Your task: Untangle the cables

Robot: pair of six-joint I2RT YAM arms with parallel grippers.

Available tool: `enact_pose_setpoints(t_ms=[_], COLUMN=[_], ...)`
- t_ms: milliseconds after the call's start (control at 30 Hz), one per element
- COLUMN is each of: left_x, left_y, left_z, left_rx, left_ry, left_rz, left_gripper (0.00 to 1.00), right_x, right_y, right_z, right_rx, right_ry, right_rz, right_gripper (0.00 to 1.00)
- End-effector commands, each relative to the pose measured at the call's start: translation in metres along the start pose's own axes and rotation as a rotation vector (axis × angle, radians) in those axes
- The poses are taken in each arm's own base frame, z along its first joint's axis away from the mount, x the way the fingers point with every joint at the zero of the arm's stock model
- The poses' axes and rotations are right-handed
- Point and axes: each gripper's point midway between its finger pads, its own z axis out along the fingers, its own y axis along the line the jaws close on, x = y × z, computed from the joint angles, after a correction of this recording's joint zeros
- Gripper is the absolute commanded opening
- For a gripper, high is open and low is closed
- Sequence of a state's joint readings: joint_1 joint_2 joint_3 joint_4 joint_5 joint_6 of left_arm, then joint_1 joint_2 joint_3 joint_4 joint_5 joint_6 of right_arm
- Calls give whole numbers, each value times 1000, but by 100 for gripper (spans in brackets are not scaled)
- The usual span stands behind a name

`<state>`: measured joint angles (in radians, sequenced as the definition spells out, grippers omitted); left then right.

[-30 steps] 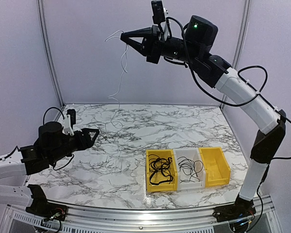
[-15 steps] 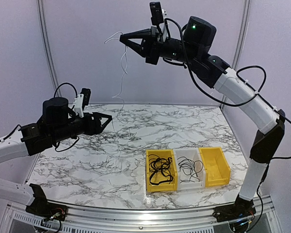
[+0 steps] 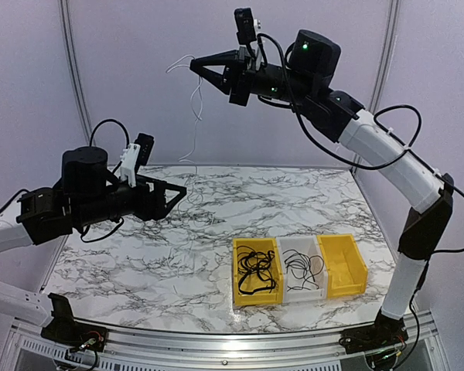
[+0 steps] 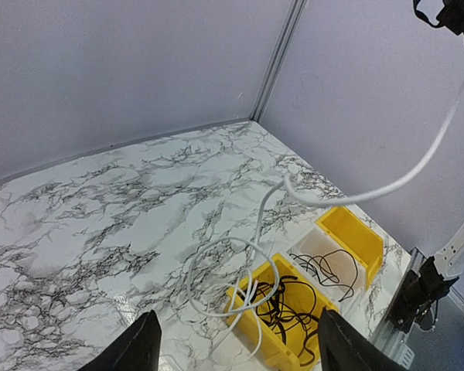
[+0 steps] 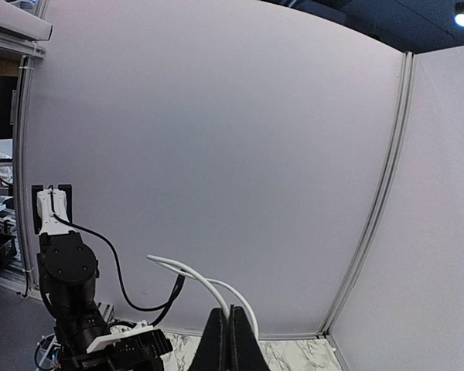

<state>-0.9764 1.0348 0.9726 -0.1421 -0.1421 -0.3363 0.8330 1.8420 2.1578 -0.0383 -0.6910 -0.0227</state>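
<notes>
Up in the top middle of the overhead view, the right pincer (image 3: 195, 66) is high above the tabletop (image 3: 131, 259), its fingers pressed together on the white cable (image 3: 196, 116). Its own wrist camera shows the two black tips shut tight, with the white cord arching out of them to the left.

From that grip a short tail flicks off to the left, and the long part drops straight down the middle of the frame, kinks, and reaches the marble near the back edge, where it spreads in loose, faint loops.

Over on the left, the left pincer (image 3: 179, 195) is stretched out level above the tabletop, pointing right, fingers spread wide with nothing between them. Its tips sit close beside the hanging cord's lower stretch. In its wrist view the cord curls across the centre of the frame, out ahead of the parted fingers; whether it touches them I cannot tell.

Lower right of centre, three bins stand in a row, touching. The left yellow bin (image 3: 235, 272) holds a heap of black cables (image 3: 255, 270), the clear bin (image 3: 303, 293) in the middle holds a few more black strands, and the second yellow bin (image 3: 346, 269) closes the row on the right.
</notes>
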Motion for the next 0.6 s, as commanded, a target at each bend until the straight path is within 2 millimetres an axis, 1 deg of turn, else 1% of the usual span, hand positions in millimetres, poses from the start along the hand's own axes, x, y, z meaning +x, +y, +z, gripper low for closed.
enact_pose_setpoints(t_ms=[0, 133, 200, 233, 300, 433, 500, 533, 567], left_x=[-8, -14, -15, -16, -17, -19, -22, -19, -23], left_y=[1, -5, -2, 3, 18, 43, 55, 63, 67], left_z=[7, 25, 33, 35, 36, 30, 26, 24, 23], left_rx=[-59, -91, -126, -156, -253, -392, -454, -487, -502], left_ry=[16, 13, 11, 6, -3, -54, -114, -143, -199], left_rz=[73, 123, 126, 126, 113, 90, 91, 93, 84], left_gripper=[72, 70, 68, 66, 58, 46, 36, 30, 26], right_x=[0, 1, 2, 1, 0, -7, -12, -14, -17], right_y=[-4, -5, -4, -3, -2, 0, 0, 1, 2], right_z=[-1, -1, -1, -1, -1, -3, -5, -5, -6], right_rx=[25, 34, 34, 34, 34, 38, 38, 36, 35], right_ry=[3, 4, 6, 6, 4, -5, -15, -20, -26], right_rz=[-2, 0, 1, 2, 0, -3, 4, 4, 0], right_gripper=[0, 0, 0, 0, 0, 0, 0, 0, 0])
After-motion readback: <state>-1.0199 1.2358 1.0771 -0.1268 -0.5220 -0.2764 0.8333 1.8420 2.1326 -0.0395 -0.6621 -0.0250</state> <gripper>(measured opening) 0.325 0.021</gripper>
